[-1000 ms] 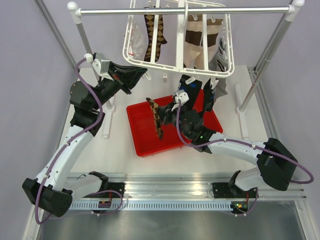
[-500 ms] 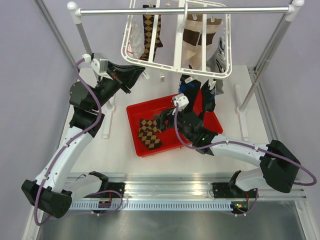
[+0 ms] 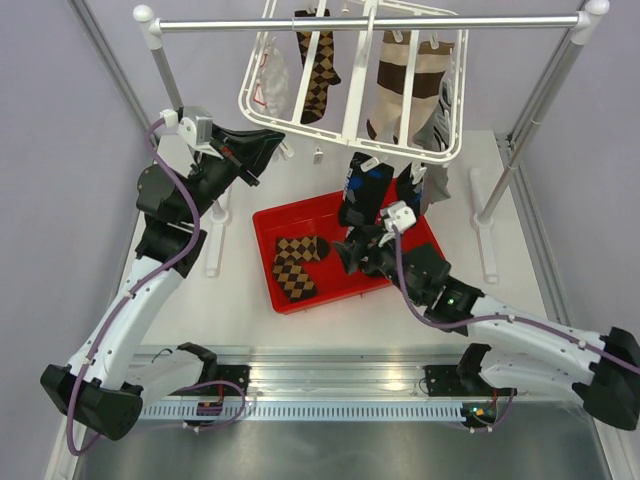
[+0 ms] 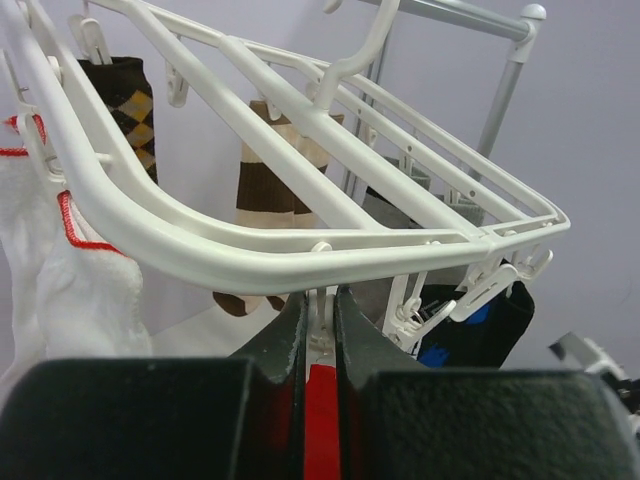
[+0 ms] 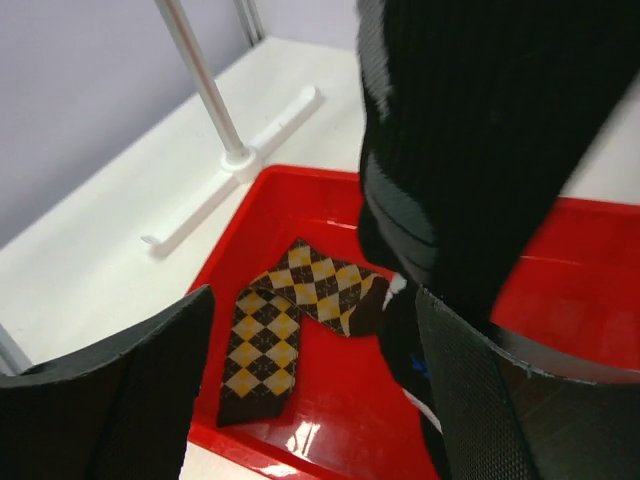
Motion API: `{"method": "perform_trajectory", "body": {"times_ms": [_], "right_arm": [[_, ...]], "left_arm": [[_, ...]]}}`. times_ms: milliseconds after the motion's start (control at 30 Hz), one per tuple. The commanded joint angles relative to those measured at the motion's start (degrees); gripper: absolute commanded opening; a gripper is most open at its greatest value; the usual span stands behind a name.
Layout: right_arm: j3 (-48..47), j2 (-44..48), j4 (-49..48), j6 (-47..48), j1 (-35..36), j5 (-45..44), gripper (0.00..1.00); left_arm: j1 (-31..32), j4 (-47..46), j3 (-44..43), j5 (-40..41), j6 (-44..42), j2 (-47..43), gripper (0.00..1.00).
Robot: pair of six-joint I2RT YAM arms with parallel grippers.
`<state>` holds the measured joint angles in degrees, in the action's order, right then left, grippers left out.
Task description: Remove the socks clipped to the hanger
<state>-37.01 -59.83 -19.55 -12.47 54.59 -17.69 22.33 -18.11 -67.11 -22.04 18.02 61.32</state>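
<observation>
Socks (image 3: 318,65) are in two places: most hang clipped to the hanger (image 3: 355,90) in the upper middle of the top view, under the metal rail (image 3: 230,23), and one lies in the red tray (image 3: 262,245) at the centre of the table (image 3: 225,300).

At the left, your left claw (image 3: 278,145) reaches up to the hanger's near left corner. In its wrist view the fingers (image 4: 272,345) stand almost together, pinched on a small white tab just under the hanger's rim.

Just behind that, a white cloth (image 3: 268,85) with red trim hangs at the hanger's left side. Beside it comes the hanging argyle sock (image 3: 320,80), then the striped sock (image 3: 400,85), then the grey sock (image 3: 432,125) at the right edge. The black sock (image 3: 362,190), marked with blue, dangles from the hanger's front rim over the far part of the tray.

On the tray floor you see the loose argyle sock (image 3: 295,265), lying flat and bent, apart from both claws.

To its right, your right claw (image 3: 345,255) hovers over the tray with its fingers wide apart and nothing between them. In its wrist view the black sock hangs close in front, by the right-hand finger; you cannot tell whether they touch.
</observation>
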Motion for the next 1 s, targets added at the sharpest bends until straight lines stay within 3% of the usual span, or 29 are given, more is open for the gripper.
{"method": "perform_trajectory", "body": {"times_ms": [0,333,500,733,833,933,967], "right_arm": [[3.0,7.7,0.9,1.9,0.3,0.9,0.86],[2.4,8.0,3.6,4.3,-0.4,-5.9,0.9],[2.8,5.3,1.1,2.9,-6.2,1.6,0.91],[4.5,-3.7,-11.1,-0.7,-7.2,7.5,0.87],[4.9,-4.2,-13.8,-2.0,-7.2,7.6,0.8],[5.5,-2.1,-13.8,-2.6,-7.3,5.5,0.65],[5.9,-1.3,-13.6,-2.6,-7.3,4.9,0.55]], "left_arm": [[0.2,1.4,0.0,2.0,-1.8,-0.9,0.11],[0.3,1.7,-0.6,2.8,-1.8,-0.9,0.11],[0.2,1.7,-0.8,2.3,-1.6,-0.7,0.1],[0.2,1.7,-1.2,2.3,-0.9,-0.4,0.1],[0.3,1.9,-1.9,2.1,-0.8,0.1,0.1],[0.2,2.5,-2.3,2.3,-0.8,0.4,0.1],[0.2,2.6,-2.4,2.3,-0.8,0.4,0.11]]}}
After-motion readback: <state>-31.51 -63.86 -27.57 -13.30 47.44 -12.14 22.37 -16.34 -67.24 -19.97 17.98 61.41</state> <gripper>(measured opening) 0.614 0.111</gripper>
